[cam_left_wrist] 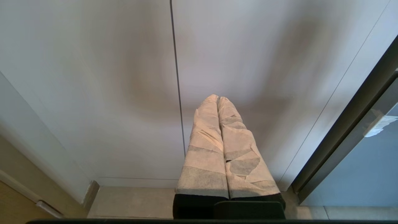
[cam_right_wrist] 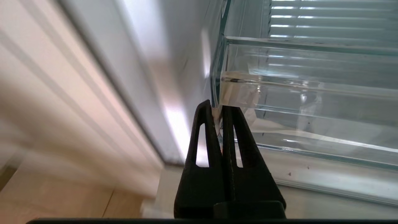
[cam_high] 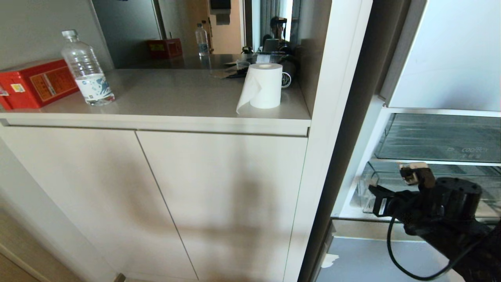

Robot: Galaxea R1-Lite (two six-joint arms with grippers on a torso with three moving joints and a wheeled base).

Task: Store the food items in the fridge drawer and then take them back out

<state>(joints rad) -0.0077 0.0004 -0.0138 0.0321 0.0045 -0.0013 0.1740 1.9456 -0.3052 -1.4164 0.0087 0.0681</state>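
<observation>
The fridge drawer (cam_high: 391, 175) is a clear plastic tray with a ribbed floor, low in the open fridge at the right. My right gripper (cam_high: 374, 200) reaches its front left corner. In the right wrist view the drawer (cam_right_wrist: 311, 87) has a taped corner, and my right gripper (cam_right_wrist: 216, 107) is shut on the thin plastic edge just below that tape. My left gripper (cam_left_wrist: 217, 98), with fingers (cam_left_wrist: 205, 149) wrapped in white tape, hangs shut and empty low in front of the cabinet doors. The food items are out of view.
Above the drawer sits a clear ribbed compartment (cam_high: 442, 137). Left of the fridge a white cabinet (cam_high: 195, 196) carries a countertop (cam_high: 176, 94) with a paper roll (cam_high: 264, 84), a water bottle (cam_high: 87, 70) and a red box (cam_high: 35, 82). A grey fridge front (cam_high: 372, 258) lies below the drawer.
</observation>
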